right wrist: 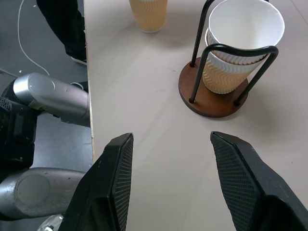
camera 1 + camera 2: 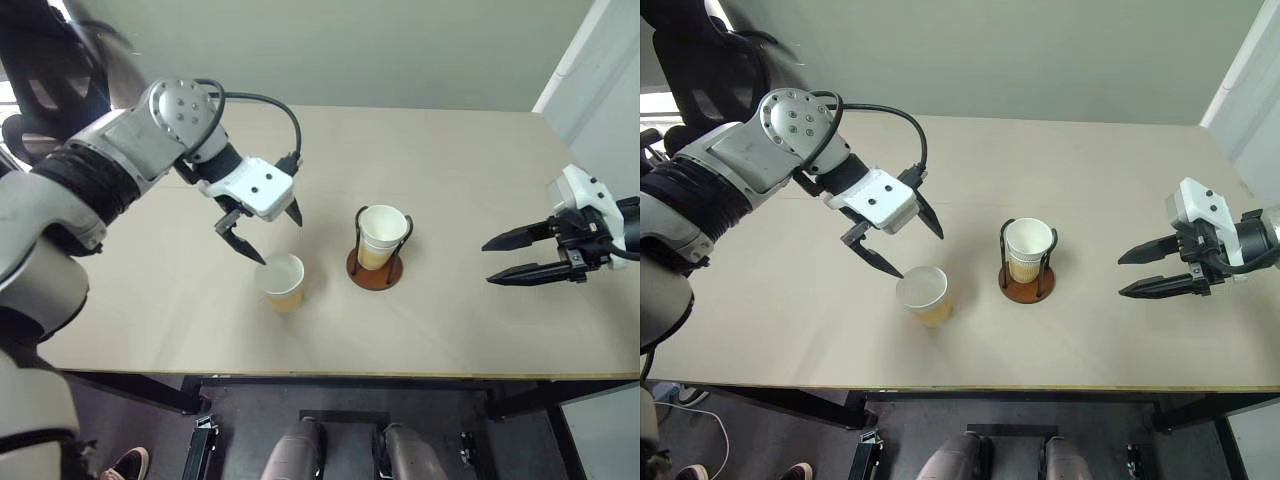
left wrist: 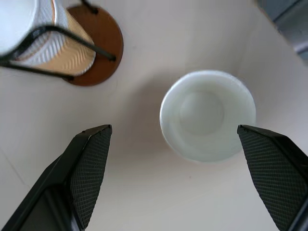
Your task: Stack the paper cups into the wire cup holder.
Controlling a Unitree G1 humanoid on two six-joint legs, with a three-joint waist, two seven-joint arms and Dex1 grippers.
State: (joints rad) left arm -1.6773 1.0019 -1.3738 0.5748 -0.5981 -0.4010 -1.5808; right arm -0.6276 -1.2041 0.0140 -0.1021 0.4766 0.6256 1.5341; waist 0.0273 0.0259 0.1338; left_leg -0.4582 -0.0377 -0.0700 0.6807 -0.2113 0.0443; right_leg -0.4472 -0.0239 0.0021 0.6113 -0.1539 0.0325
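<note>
One paper cup point(image 2: 282, 282) stands upright and alone on the beige table, its white inside seen from above as paper cup point(image 3: 208, 115). Just right of it stands the wire cup holder point(image 2: 374, 270), a brown disc with black wire loops, holding two nested paper cups point(image 2: 382, 238). My left gripper point(image 2: 281, 242) hangs open just above and slightly behind the lone cup, pointing steeply down, with nothing between its fingers point(image 3: 91, 163). My right gripper point(image 2: 487, 264) hovers open and empty to the right of the holder, pointing left toward the holder point(image 1: 211, 96).
The table's front edge point(image 2: 340, 374) runs close below the cups. A pale wall panel point(image 2: 590, 60) rises past the table's far right corner. A person's shoe point(image 2: 125, 465) shows on the floor at the lower left.
</note>
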